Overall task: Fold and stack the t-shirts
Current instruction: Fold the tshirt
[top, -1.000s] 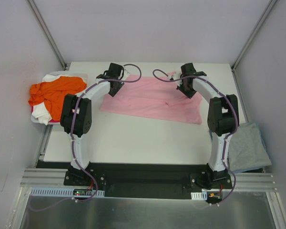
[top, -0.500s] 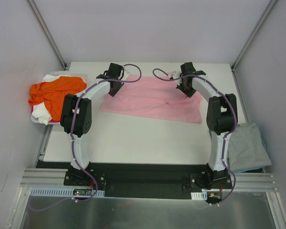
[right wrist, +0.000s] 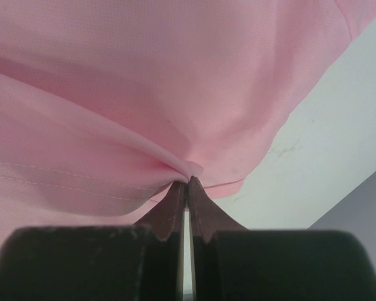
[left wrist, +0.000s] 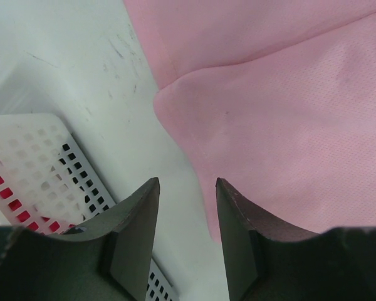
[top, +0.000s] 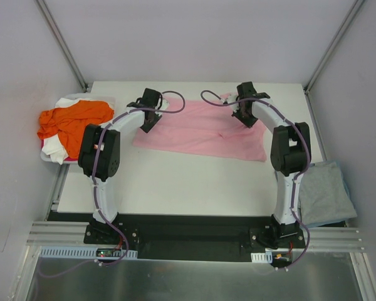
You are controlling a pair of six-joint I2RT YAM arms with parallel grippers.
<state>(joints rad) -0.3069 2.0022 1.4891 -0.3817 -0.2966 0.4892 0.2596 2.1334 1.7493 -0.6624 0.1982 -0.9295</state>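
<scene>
Top: pink t-shirt [top: 203,132] lay spread flat at far middle of table [top: 175,182], one arm at each far corner.
Left wrist: left gripper [left wrist: 187,183] was half parted, empty, over shirt's edge.
Right wrist: right gripper [right wrist: 188,180] was closed, pinching fold of pink fabric.

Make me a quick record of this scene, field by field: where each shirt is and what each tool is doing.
pink shirt: spread across the far half of the table, creased
orange shirt: bunched on top in the basket, left of the table
white shirt: under the orange shirt, same basket
grey shirt: lying off the table's right edge, near side
left tool: open, empty, over the pink shirt's left edge
right tool: shut on a pinch of the pink shirt, far right part
</scene>
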